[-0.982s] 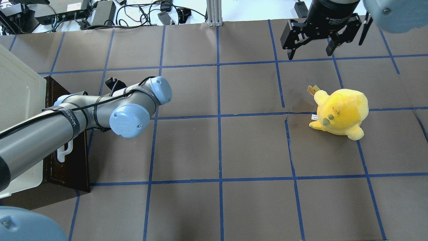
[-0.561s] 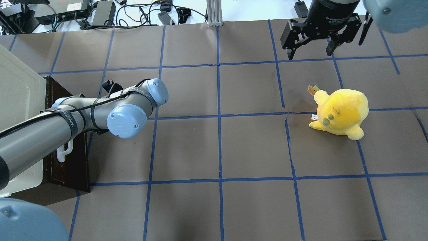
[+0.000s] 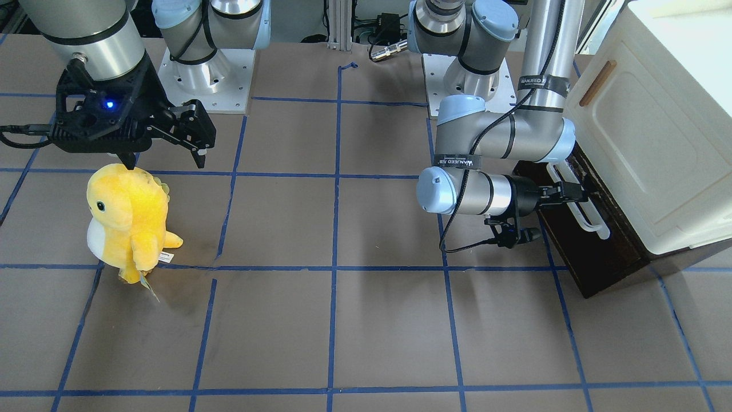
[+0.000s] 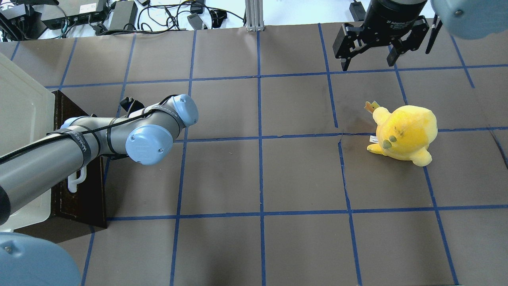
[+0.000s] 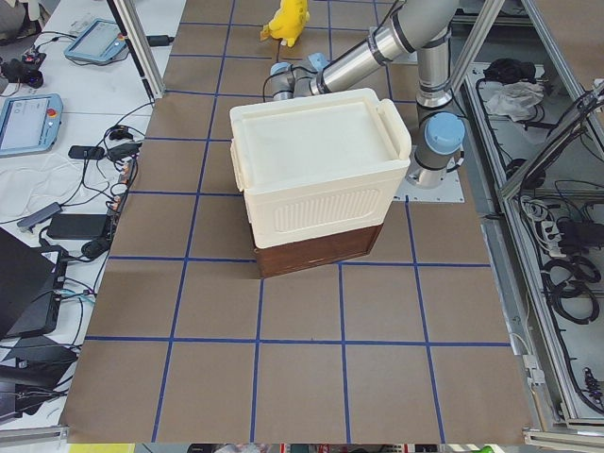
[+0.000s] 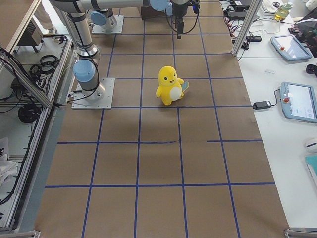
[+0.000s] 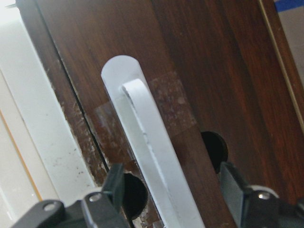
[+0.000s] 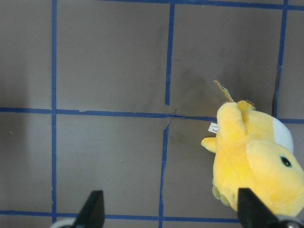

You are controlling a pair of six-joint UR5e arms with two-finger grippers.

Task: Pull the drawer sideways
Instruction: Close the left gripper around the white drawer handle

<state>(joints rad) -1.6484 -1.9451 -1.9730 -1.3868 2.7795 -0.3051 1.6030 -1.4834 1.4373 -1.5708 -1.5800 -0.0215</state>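
Dark-brown wooden drawer (image 7: 204, 71) with white bar handle (image 7: 153, 142).

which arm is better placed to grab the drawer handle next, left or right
Left. The left gripper is at the drawer, open, with a finger on each side of the white handle. The right gripper hangs open across the table, near the yellow plush toy.

Your count stands as follows. One drawer (image 3: 606, 257), bearing one white bar handle (image 3: 592, 220). One cream cabinet (image 3: 657, 143) above it, with one brown wooden handle (image 3: 597, 83). One yellow plush toy (image 3: 127, 220). Two arms: left arm (image 4: 59, 155) and right arm (image 3: 86, 34). Two grippers: left gripper (image 3: 579, 191) and right gripper (image 4: 369, 63).
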